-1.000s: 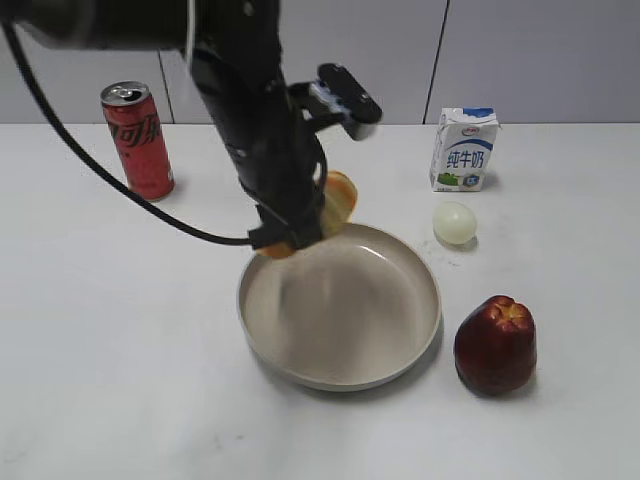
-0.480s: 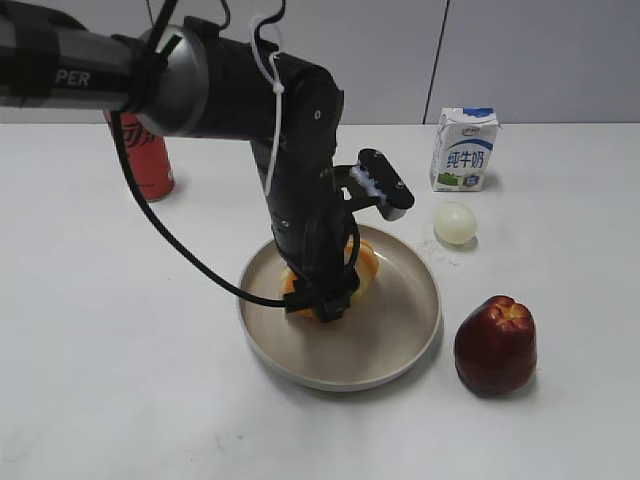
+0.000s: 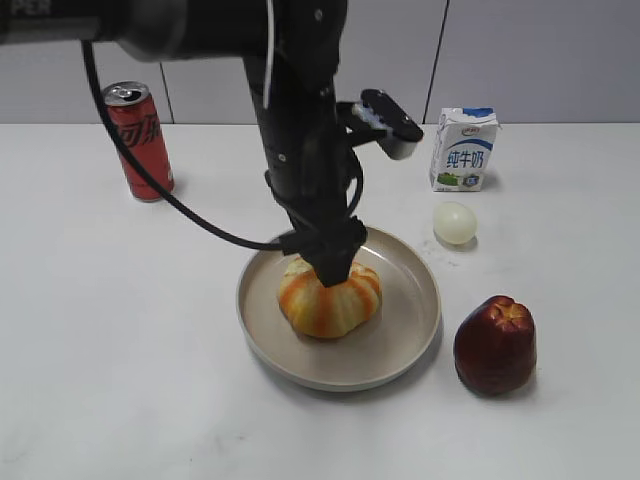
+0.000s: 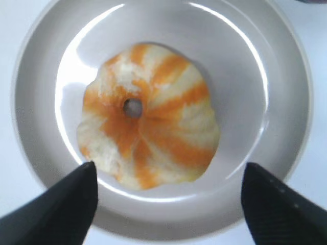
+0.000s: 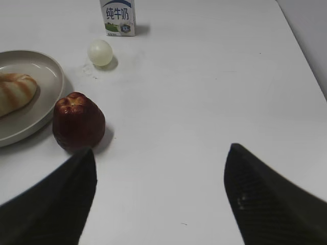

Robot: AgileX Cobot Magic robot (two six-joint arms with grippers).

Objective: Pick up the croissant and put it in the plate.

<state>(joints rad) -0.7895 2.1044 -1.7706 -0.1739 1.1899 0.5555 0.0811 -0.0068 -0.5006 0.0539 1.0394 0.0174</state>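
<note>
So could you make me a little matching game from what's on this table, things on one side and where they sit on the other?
Things:
1. croissant
2. soda can
3. milk carton
4. dark red fruit

Places:
A. far left, near the back wall
B. just right of the plate, nearest the camera
C. inside the plate, under the open left gripper
D. back right, behind the pale egg

Pairs: 1-C, 2-A, 3-D, 4-B
</note>
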